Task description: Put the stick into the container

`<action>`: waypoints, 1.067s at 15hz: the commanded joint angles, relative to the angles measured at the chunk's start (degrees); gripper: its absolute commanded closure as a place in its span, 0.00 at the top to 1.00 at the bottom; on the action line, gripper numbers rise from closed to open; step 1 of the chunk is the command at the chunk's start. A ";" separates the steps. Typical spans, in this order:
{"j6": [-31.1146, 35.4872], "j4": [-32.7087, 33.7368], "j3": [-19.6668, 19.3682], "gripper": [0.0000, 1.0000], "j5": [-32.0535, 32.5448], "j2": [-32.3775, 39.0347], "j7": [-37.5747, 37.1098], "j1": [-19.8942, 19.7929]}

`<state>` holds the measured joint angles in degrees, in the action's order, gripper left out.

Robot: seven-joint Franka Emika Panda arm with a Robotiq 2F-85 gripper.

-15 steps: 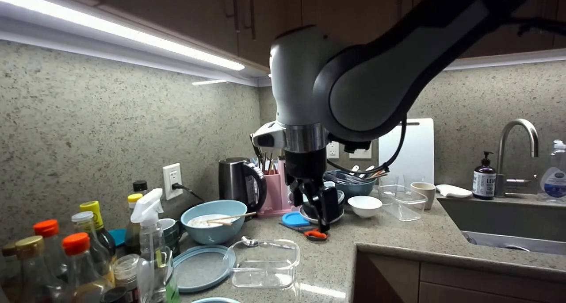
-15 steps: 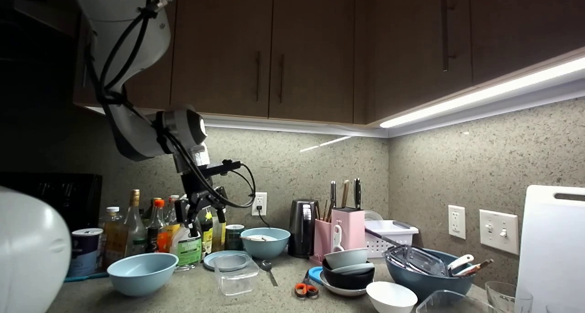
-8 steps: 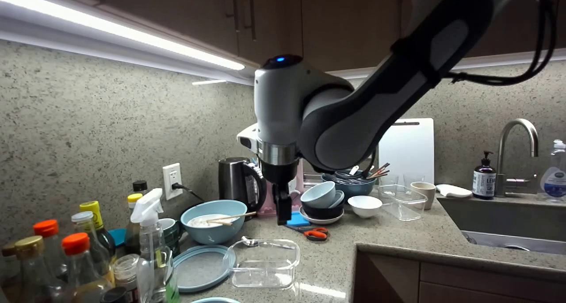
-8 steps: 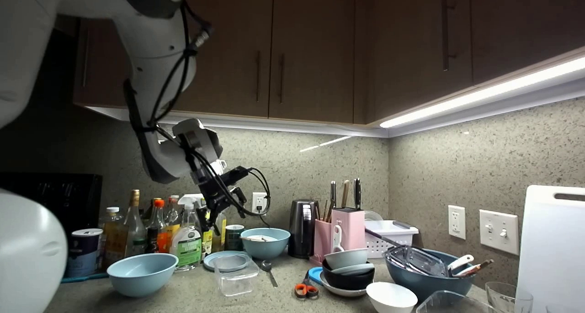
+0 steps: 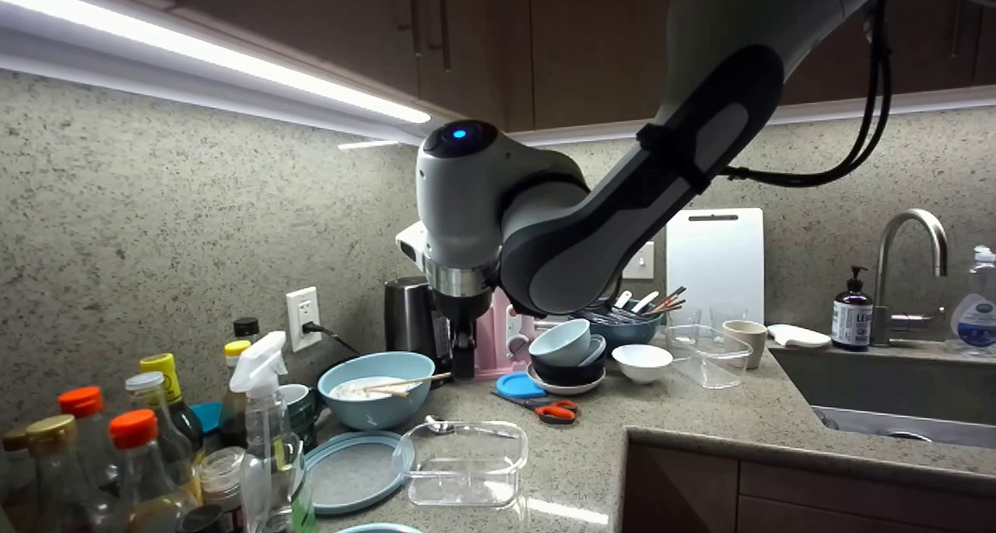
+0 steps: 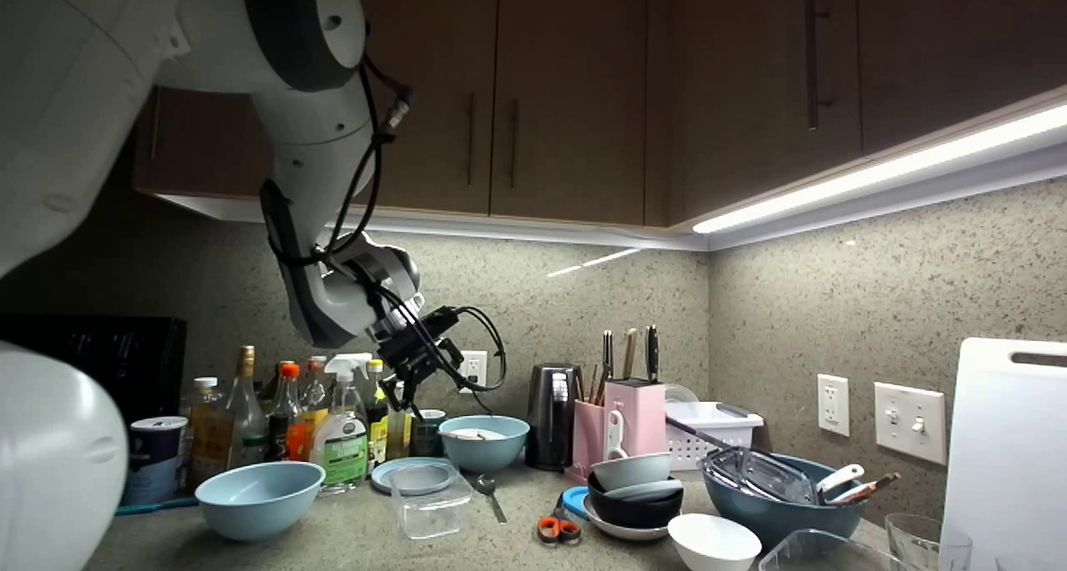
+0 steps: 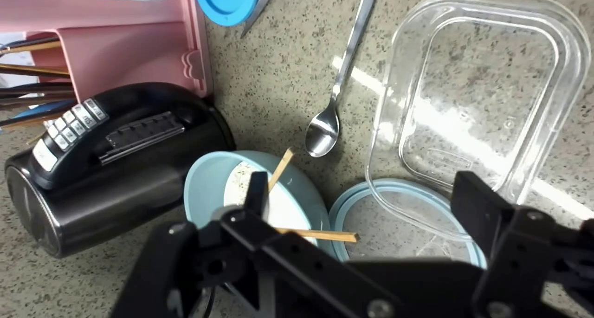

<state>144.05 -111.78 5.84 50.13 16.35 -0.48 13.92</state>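
Observation:
No loose dark stick can be made out for certain; several dark rods [image 7: 35, 89] stand in the pink holder [image 7: 130, 60]. Two light wooden sticks lie in the light-blue bowl with white contents [image 5: 373, 412]: one [image 7: 320, 235] juts over the rim, the other [image 7: 281, 167] points toward the spoon. A clear rectangular container [image 7: 487, 76] sits on the counter, also in both exterior views [image 5: 467, 467] [image 6: 433, 504]. My gripper [image 7: 369, 192] is open and empty above the counter. In the wrist view its left finger overlaps the bowl, its right finger the container's edge.
A black kettle [image 7: 116, 169] stands beside the bowl. A round blue-rimmed lid [image 5: 354, 471] lies by the container. A spoon [image 7: 332, 109], orange-handled scissors [image 5: 552, 411] and stacked bowls [image 6: 638, 492] are nearby. Bottles and a spray bottle [image 6: 342, 438] line the wall.
The arm has moved left in an exterior view, from near the scissors toward the blue bowl and kettle; in an exterior view it moved right. Objects on the counter have not moved.

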 commanded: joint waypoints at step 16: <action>-0.02 26.73 -3.32 1.00 -10.29 23.18 0.46 4.73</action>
<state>144.05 -84.35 3.10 40.90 39.89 -0.14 18.10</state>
